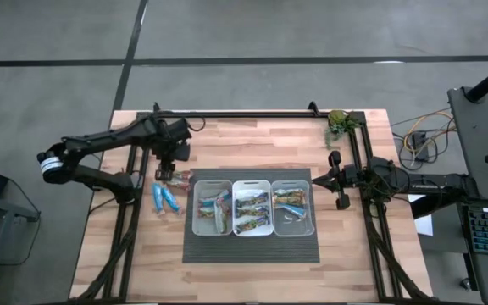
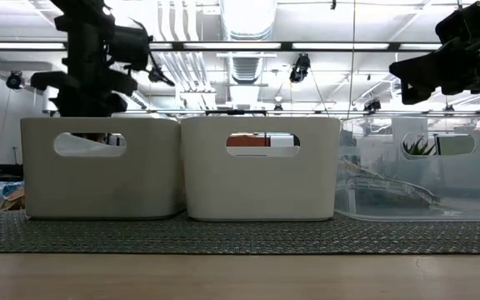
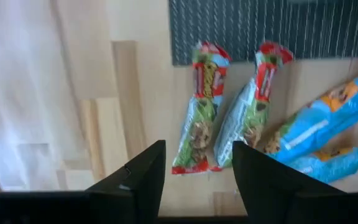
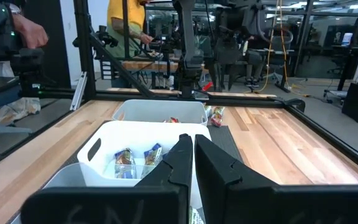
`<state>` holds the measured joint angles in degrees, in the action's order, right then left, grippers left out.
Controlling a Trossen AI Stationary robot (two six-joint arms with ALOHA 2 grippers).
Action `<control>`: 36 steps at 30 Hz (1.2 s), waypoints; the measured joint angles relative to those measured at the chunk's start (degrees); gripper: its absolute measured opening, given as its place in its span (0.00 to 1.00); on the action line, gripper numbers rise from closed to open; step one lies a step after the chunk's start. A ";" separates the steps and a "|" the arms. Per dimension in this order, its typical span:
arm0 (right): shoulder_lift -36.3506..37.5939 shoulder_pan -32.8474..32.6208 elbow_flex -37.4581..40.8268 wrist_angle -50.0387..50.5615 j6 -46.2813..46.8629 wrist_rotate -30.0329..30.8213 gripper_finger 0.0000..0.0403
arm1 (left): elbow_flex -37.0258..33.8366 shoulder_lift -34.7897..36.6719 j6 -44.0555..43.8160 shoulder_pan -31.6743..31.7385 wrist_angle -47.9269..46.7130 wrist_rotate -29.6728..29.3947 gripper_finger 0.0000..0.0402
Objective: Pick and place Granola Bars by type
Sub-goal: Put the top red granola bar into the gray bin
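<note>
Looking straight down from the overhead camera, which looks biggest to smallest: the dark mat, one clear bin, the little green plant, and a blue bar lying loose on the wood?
1. Dark mat, clearly largest; it carries all three bins.
2. Right-hand clear bin; the three bins look alike in size.
3. Green plant, then a loose blue bar: the smallest in apparent size.

Bare wood (image 1: 252, 140) behind the bins (image 1: 253, 206) offers free passage
</note>
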<state>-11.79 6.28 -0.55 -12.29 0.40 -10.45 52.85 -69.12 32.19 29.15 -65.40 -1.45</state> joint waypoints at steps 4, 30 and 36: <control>0.00 -0.01 -0.01 0.00 0.00 -0.01 0.02 | -2.58 -0.05 1.28 0.01 2.00 0.02 0.42; 0.00 -0.01 -0.01 0.00 0.00 -0.01 0.02 | -11.72 -3.92 3.25 0.68 11.09 0.25 0.42; 0.00 0.01 -0.01 0.02 0.00 -0.01 0.02 | -12.94 -4.20 2.99 0.76 12.19 0.26 0.42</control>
<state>-11.79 6.28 -0.56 -12.27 0.40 -10.46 39.92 -73.32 35.18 29.91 -53.21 -1.19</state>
